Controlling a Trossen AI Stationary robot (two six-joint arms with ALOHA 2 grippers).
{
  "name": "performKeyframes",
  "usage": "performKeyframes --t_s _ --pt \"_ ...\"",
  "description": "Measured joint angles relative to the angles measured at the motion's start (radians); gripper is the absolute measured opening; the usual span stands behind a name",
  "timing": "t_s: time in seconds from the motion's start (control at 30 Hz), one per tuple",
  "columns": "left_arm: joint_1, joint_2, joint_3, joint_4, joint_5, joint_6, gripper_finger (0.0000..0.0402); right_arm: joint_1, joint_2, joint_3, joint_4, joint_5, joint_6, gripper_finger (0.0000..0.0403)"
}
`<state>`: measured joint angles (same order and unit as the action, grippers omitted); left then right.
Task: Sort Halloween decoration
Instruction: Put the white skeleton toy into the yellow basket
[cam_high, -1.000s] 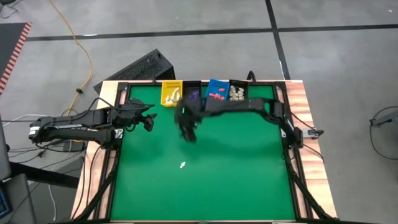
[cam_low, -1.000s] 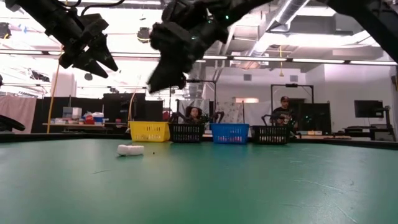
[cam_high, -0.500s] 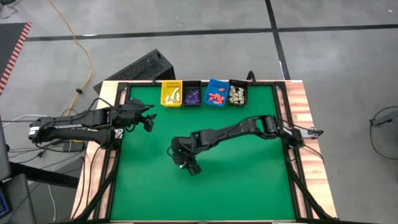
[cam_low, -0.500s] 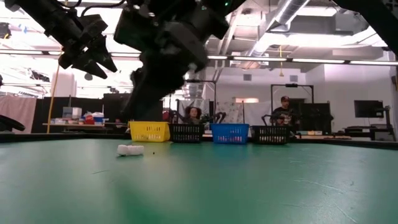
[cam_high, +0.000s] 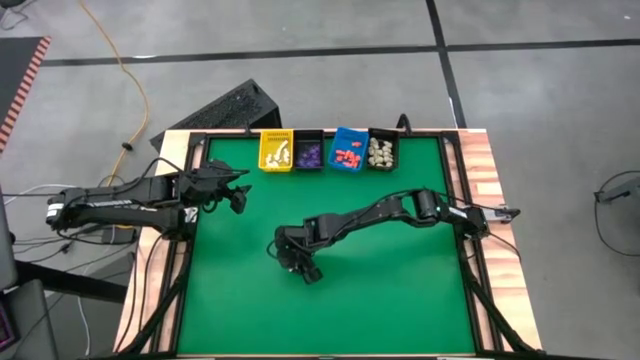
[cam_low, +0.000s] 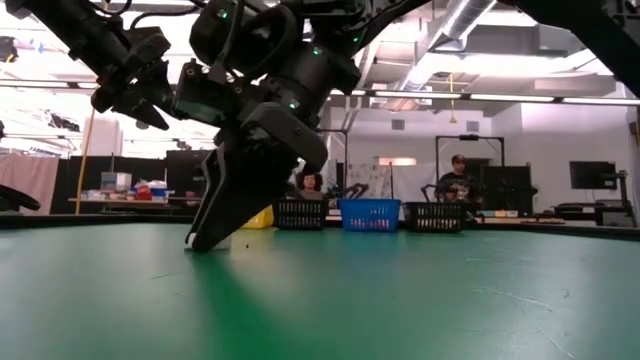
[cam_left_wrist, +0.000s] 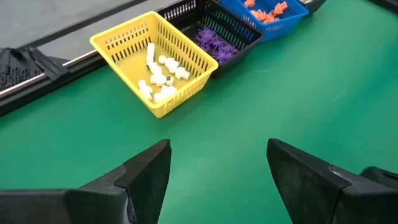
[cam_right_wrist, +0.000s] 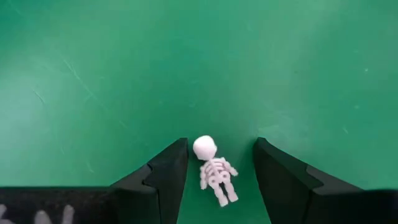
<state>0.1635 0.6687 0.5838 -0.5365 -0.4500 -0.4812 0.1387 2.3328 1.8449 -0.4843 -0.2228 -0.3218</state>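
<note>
A tiny white skeleton figurine (cam_right_wrist: 213, 171) lies flat on the green mat. My right gripper (cam_right_wrist: 217, 163) is down at the mat, open, with one finger on either side of the figurine and a gap on both sides. In the high view this gripper (cam_high: 300, 262) covers the figurine; in the low view its fingers (cam_low: 210, 235) reach the mat. My left gripper (cam_high: 235, 190) is open and waits above the table's left side, seen also in its wrist view (cam_left_wrist: 217, 168). Other white pieces lie in the yellow bin (cam_left_wrist: 155, 62).
Four bins stand in a row at the far edge: yellow (cam_high: 276, 150), black with purple pieces (cam_high: 308, 152), blue with orange-red pieces (cam_high: 349, 150), black with cream pieces (cam_high: 381, 151). The green mat (cam_high: 400, 290) stretches between them and the near edge. People sit beyond the table (cam_low: 458, 185).
My right gripper has swung from just in front of the bins toward the near edge and come down to the mat, ending with its fingers either side of the white figurine. The figurine has stayed where it lay.
</note>
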Motion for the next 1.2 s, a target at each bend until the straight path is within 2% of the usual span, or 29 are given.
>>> performKeyframes --t_s 0.13,0.23,0.5,0.57,0.73,1.0,1.2 --pt "0.000 0.000 0.000 0.000 0.000 0.003 0.0256 0.011 0.034 0.003 0.003 0.031 0.036 0.0207" --pt "0.000 0.000 0.000 0.000 0.000 0.003 0.0256 0.020 0.036 0.002 -0.003 0.079 0.079 0.0187" --pt "0.000 0.000 0.000 -0.006 -0.001 0.006 0.0256 0.019 0.037 0.000 -0.003 0.087 0.174 0.0063" --pt "0.000 0.000 0.000 -0.005 -0.001 0.006 0.0256 0.019 0.037 0.000 -0.004 0.085 0.198 0.0043" --pt "0.000 0.000 0.000 -0.005 -0.002 0.006 0.0256 0.013 -0.003 -0.003 -0.006 0.087 0.243 0.0042" --pt "0.000 0.000 0.000 -0.004 -0.028 0.007 0.0256 -0.082 -0.100 -0.006 0.018 0.263 0.236 0.0042" --pt "0.000 0.000 0.000 -0.004 -0.034 0.007 0.0256 -0.185 -0.116 -0.006 0.194 0.358 0.280 0.0042"
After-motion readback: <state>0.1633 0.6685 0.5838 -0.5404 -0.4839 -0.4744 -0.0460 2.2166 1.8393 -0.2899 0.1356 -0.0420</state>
